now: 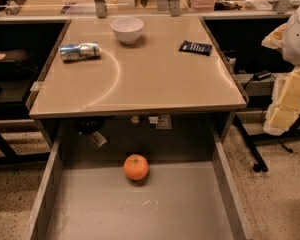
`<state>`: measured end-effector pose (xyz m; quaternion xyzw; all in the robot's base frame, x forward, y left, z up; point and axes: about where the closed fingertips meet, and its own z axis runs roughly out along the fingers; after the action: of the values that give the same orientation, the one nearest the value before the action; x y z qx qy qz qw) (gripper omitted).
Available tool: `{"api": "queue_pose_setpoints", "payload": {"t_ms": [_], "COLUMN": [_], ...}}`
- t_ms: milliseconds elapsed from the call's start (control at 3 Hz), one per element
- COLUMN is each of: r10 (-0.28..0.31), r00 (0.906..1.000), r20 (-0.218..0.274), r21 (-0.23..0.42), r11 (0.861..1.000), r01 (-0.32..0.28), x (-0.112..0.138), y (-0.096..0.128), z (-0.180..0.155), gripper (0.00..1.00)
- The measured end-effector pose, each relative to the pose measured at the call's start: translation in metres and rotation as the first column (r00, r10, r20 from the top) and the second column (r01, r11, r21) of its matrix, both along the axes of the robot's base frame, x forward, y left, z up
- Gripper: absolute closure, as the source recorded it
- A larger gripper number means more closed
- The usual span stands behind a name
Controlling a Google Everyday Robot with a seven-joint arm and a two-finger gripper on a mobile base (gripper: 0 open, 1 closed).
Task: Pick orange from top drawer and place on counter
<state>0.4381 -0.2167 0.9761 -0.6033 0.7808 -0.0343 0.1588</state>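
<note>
The orange (pixel 136 167) lies on the flat grey bottom of the open top drawer (pixel 140 209), near its back, just under the front edge of the counter. The drawer is pulled out toward the camera, and its low side walls run down both sides of the view. The counter (pixel 150 79) is a glossy beige tabletop above and behind the drawer. My gripper is in view. It is the pale, bulky white and cream shape (pixel 292 79) at the right edge, beside the counter and well away from the orange.
On the counter stand a white bowl (pixel 127 29) at the back middle, a crushed silver can (pixel 79 51) lying at the left, and a dark flat packet (pixel 195 47) at the right. A cluttered bench with metal uprights (pixel 100 1) runs behind. Speckled floor flanks the drawer.
</note>
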Motion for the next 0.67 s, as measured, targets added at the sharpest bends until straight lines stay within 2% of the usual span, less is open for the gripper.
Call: {"api": "queue_pose_setpoints", "payload": {"t_ms": [333,667], "r10": [0.000,0.012], "r00": [1.0000,0.9998], "r20": [0.000,-0.019], "r21": [0.000,0.013], "r11": [1.000,1.000], "r01": [0.000,-0.012], "x": [0.000,-0.010], "y": [0.000,0.001], "z": [0.000,-0.019], "gripper": [0.00,0.00]}}
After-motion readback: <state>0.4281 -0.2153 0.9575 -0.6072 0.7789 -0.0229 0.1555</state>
